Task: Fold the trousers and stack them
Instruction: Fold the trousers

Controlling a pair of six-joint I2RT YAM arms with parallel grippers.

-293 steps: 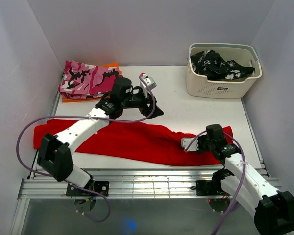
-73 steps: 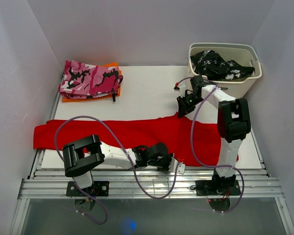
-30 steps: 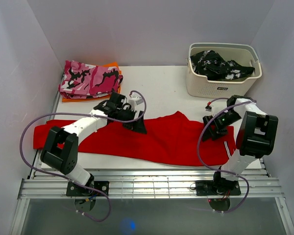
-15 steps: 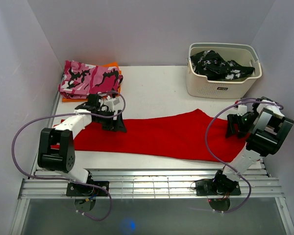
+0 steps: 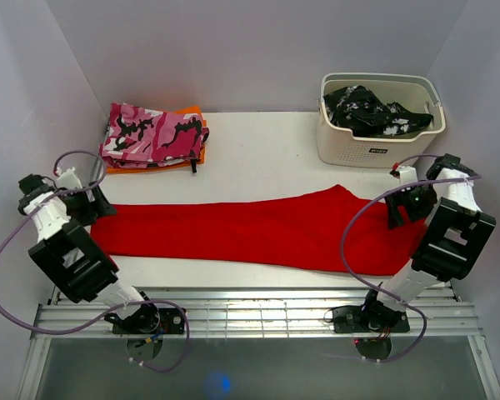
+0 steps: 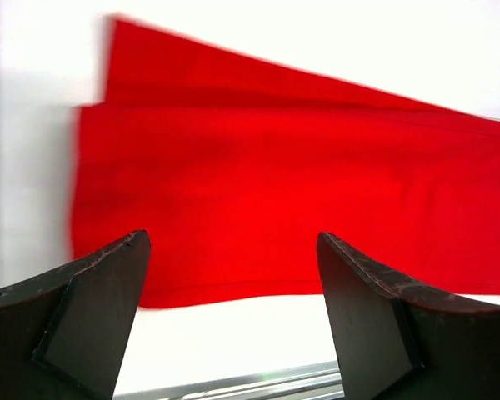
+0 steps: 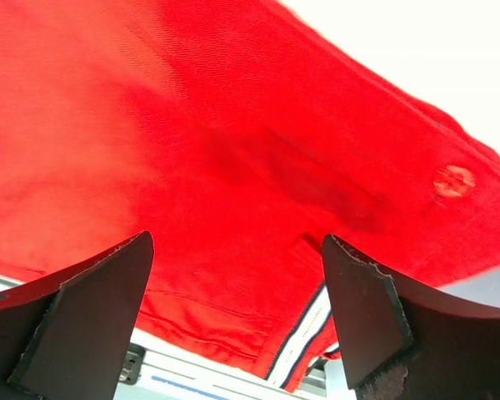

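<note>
1. top external view: the trousers (image 5: pixel 258 229) lie flat in one long red strip across the near half of the table (image 5: pixel 267 158), running nearly from the left wall to the right one.
2. the left gripper (image 6: pixel 231 242) hovers over the narrow leg end, jaws wide apart, nothing in them.
3. the right gripper (image 7: pixel 237 242) sits above the waist end, where a button (image 7: pixel 452 181) and the white stripes (image 7: pixel 304 329) show. its jaws are wide apart and empty too.
4. the step in hand looks like the crosswise fold: the strip is laid out but not shortened yet.
5. the next move probably calls for pinching one end through all layers and carrying it over to the other, edges lined up.
6. the folded camo garment (image 5: pixel 150 133) at far left looks like the stacking spot. the basket (image 5: pixel 375 150) is far right.
</note>
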